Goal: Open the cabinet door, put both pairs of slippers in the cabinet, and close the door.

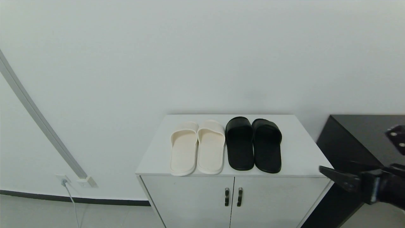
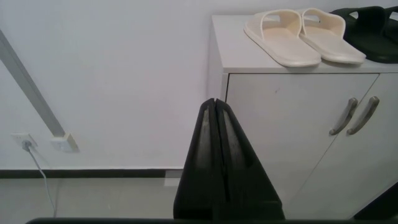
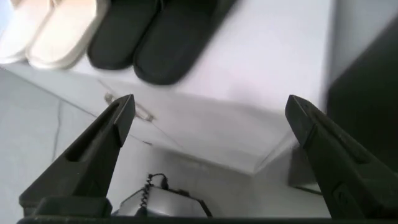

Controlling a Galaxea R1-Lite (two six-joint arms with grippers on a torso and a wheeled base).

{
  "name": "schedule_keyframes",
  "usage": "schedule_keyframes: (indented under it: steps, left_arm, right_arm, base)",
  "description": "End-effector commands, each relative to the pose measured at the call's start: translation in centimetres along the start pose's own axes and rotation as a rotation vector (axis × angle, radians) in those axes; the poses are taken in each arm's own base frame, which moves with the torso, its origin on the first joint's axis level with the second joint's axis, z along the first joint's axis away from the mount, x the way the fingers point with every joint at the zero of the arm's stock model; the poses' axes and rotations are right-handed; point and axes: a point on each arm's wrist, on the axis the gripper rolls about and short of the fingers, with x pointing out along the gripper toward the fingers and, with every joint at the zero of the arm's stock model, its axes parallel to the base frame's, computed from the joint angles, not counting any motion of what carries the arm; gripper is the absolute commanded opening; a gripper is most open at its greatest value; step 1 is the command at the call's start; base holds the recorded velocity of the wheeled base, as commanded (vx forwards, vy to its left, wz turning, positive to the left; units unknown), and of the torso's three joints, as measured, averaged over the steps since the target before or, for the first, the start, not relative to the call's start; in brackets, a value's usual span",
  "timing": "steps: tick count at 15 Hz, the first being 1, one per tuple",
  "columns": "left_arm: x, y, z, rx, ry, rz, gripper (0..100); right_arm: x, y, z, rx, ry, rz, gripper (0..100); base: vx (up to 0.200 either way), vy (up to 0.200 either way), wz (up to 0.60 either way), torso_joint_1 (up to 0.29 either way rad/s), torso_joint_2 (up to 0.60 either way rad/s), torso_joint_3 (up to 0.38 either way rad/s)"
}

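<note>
A white cabinet (image 1: 190, 202) with smooth, matte panels stands against a plain pale wall, both doors shut. Two slim, curved metal handles (image 1: 227, 196) sit upright side by side at the seam between the doors. On its flat top lie two pairs of moulded, rubbery slides, toes to the wall. The cream slippers (image 1: 197, 148) are on the left, with broad rounded straps and finely textured footbeds. The black slippers (image 1: 253, 145) lie just beside them on the right, matte and of the same shape. The right pincer (image 3: 210, 102) hangs beside the cabinet's right front corner, its two dark tapered fingers spread wide apart. The left pincer (image 2: 215, 106) sits low before the cabinet's left front edge, its flat black fingers pressed together on nothing. A glossy black unit (image 1: 364, 133) stands to the cabinet's right.
</note>
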Motion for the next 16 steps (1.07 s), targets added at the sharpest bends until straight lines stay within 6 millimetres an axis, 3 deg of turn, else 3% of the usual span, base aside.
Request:
schedule_keyframes:
  steps: [1, 4, 7, 13, 16]
  left_arm:
    - [0.0, 0.0, 0.0, 0.0, 0.002, 0.001, 0]
    - [0.0, 0.0, 0.0, 0.0, 0.002, 0.001, 0]
    - [0.0, 0.0, 0.0, 0.0, 0.002, 0.001, 0]
    - [0.0, 0.0, 0.0, 0.001, 0.002, 0.001, 0]
    - [0.0, 0.0, 0.0, 0.0, 0.002, 0.001, 0]
  right_arm:
    - [5.5, 3.9, 1.1, -0.028, 0.051, 0.029, 100]
    - [8.0, 7.9, 2.1, -0.048, 0.03, 0.045, 100]
    - [10.4, 10.5, 2.2, -0.039, 0.011, -0.016, 100]
    - [16.5, 12.2, 0.8, -0.043, -0.04, -0.238, 100]
    - [19.7, 11.9, 0.4, -0.034, -0.074, -0.274, 100]
  base:
    - [0.0, 0.0, 0.0, 0.0, 0.0, 0.0]
    - [0.0, 0.0, 0.0, 0.0, 0.0, 0.0]
    - [0.0, 0.0, 0.0, 0.0, 0.0, 0.0]
    - [0.0, 0.0, 0.0, 0.0, 0.0, 0.0]
    - [0.0, 0.0, 0.0, 0.0, 0.0, 0.0]
